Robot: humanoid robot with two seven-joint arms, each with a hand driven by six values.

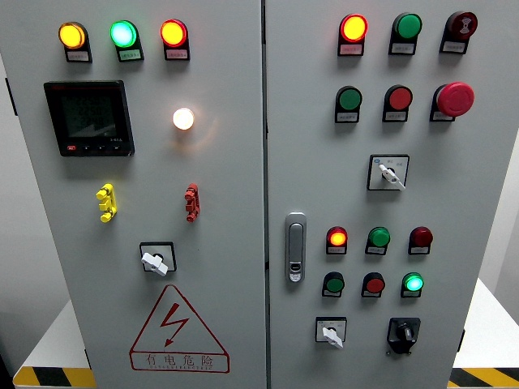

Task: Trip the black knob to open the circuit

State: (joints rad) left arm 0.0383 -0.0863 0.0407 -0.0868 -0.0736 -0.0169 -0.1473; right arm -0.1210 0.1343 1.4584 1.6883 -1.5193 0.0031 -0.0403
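neither of my hands is in view, so i cannot tell how open they are or whether they hold anything. the black knob sits at the lower right of the grey cabinet's right door, just right of a white selector switch and below a lit green lamp.

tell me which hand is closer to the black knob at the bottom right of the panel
Neither can be judged: no hand or arm shows in the head view. The black knob sits untouched at the right door's lower right.
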